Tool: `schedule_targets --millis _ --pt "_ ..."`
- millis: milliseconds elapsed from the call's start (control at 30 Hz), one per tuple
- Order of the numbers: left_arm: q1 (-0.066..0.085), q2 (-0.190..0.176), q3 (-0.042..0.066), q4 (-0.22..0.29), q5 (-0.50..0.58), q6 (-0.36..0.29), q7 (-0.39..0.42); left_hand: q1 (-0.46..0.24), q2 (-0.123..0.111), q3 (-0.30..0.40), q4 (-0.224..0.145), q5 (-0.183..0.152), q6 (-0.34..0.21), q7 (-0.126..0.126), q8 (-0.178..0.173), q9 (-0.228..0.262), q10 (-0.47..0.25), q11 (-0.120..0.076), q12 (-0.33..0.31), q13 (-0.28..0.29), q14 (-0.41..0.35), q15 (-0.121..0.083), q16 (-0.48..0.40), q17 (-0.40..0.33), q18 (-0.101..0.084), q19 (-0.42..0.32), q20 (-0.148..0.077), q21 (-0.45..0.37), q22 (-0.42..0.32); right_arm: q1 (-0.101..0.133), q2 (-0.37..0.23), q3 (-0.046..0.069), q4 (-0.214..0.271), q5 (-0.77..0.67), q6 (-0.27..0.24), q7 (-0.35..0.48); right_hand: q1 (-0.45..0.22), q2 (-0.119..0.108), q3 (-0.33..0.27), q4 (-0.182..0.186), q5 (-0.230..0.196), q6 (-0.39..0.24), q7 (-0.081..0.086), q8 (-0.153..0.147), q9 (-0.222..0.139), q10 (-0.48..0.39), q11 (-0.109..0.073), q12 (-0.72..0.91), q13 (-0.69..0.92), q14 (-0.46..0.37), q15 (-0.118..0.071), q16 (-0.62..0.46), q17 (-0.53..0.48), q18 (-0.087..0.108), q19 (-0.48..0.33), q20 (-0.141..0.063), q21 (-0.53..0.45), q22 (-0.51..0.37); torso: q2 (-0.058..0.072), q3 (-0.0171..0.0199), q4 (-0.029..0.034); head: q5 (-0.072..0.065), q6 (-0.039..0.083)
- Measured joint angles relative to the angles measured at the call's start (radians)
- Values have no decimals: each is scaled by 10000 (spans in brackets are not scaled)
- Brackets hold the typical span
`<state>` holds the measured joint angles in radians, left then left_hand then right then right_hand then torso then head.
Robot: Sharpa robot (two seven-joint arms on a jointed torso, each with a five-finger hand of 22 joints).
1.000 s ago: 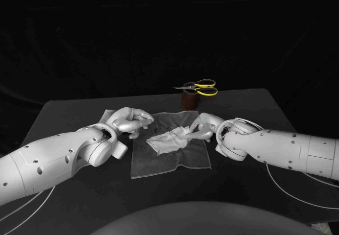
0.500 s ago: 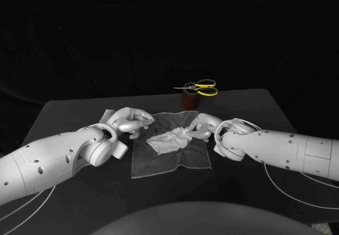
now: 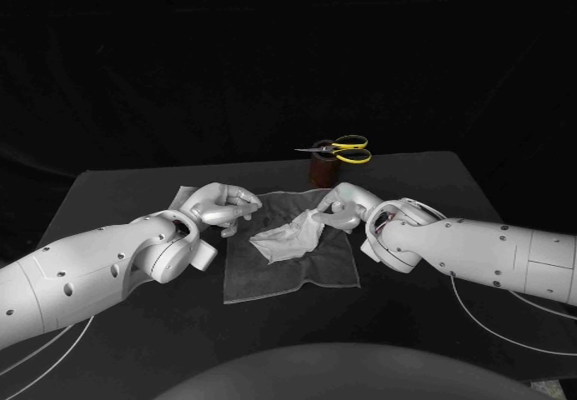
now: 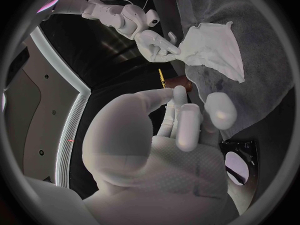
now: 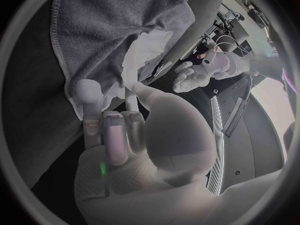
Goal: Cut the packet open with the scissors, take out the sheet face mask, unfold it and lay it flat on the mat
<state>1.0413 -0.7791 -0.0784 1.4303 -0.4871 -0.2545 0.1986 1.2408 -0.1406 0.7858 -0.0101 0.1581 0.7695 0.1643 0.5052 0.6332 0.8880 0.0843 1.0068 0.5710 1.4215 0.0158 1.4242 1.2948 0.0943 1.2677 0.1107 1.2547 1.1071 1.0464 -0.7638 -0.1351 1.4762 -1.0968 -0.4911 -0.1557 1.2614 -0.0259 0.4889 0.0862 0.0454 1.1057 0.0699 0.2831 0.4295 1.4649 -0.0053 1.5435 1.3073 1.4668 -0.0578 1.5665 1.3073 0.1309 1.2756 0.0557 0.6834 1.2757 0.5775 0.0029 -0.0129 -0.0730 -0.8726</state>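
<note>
The crumpled white sheet mask [image 3: 286, 238] lies on the grey mat [image 3: 293, 271] in the middle of the table. My right hand [image 3: 342, 209] pinches the mask's right end and holds that end lifted a little off the mat; the left wrist view shows this right hand [image 4: 155, 40] holding the mask [image 4: 213, 49] above the mat [image 4: 265, 80]. My left hand [image 3: 223, 204] hovers at the mat's left edge with its fingers curled in and nothing in them. A pale packet [image 3: 182, 195] lies just behind it. The yellow-handled scissors [image 3: 342, 149] stand in a brown holder [image 3: 323, 172] at the back.
The mat's near half is bare. The holder stands close behind the mat's far edge, near my right hand. The right wrist view shows my right hand [image 5: 134, 145], the mask [image 5: 145, 52], the mat [image 5: 109, 20] and my left hand [image 5: 190, 75] beyond it.
My right hand has risen and moved slightly back with the mask's end, so the mask is drawn out longer. My left hand has stayed where it was.
</note>
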Motion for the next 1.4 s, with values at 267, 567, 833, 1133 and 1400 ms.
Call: schedule_targets --millis 267,567,833,1133,1400 --pt "0 4 -7 17 2 118 39 256 -178 -148 -147 0 -161 82 56 -240 -438 67 -52 -224 -877 59 -682 -1120 384 -984 51 -1052 -1268 323 -332 41 609 511 -48 235 11 10 49 3 3 -1 -1 0 0 -1 0 34 6 1 -1 -11 2 -4 -1 0 0 -1 -11 -12 0 -14 0" --pt "0 189 -86 146 -654 413 266 456 -314 -1133 -63 -130 -52 -49 98 -889 -731 48 -1347 -1448 -1890 61 -1360 -2480 614 -1922 71 -2307 -2615 630 -404 66 889 1210 428 202 12 10 64 -8 3 -4 -3 0 0 37 -36 34 8 3 -2 -5 10 -8 -2 1 -78 -20 -14 -17 2 -34 0" --pt "-9 638 -225 112 -2236 255 246 406 -627 -1885 139 -154 597 -276 35 -1315 -25 -141 -1389 -1756 -1319 -87 -869 -1920 611 -1185 -35 -1896 -2001 701 -201 62 806 1514 840 -34 12 10 65 -9 -13 -7 -7 0 0 36 -36 33 5 4 -3 9 10 -11 -3 1 -78 -36 -1 -6 6 -18 0" --pt "-22 1084 -267 -80 -3644 -14 -249 579 -665 -2039 253 -154 699 -230 -219 -1826 176 -136 -1356 -1831 -720 -152 -356 -1294 423 -420 -156 -1173 -1145 723 -70 61 791 1610 958 -224 13 10 64 -9 -32 -21 -20 0 0 36 -35 31 0 4 -4 8 8 -14 -4 2 -78 -41 9 6 -6 8 0" --pt "-43 1229 -293 -252 -4015 -88 -1057 936 -549 -1330 208 -100 94 265 -850 -2668 38 376 -3653 -3451 -3352 236 -3233 -5521 837 -2329 193 -3855 -3979 757 -50 61 971 1651 931 -255 27 24 65 -9 -13 -23 -22 0 0 35 -34 30 5 16 -15 2 0 -17 -4 2 -78 -19 8 17 -12 7 0"
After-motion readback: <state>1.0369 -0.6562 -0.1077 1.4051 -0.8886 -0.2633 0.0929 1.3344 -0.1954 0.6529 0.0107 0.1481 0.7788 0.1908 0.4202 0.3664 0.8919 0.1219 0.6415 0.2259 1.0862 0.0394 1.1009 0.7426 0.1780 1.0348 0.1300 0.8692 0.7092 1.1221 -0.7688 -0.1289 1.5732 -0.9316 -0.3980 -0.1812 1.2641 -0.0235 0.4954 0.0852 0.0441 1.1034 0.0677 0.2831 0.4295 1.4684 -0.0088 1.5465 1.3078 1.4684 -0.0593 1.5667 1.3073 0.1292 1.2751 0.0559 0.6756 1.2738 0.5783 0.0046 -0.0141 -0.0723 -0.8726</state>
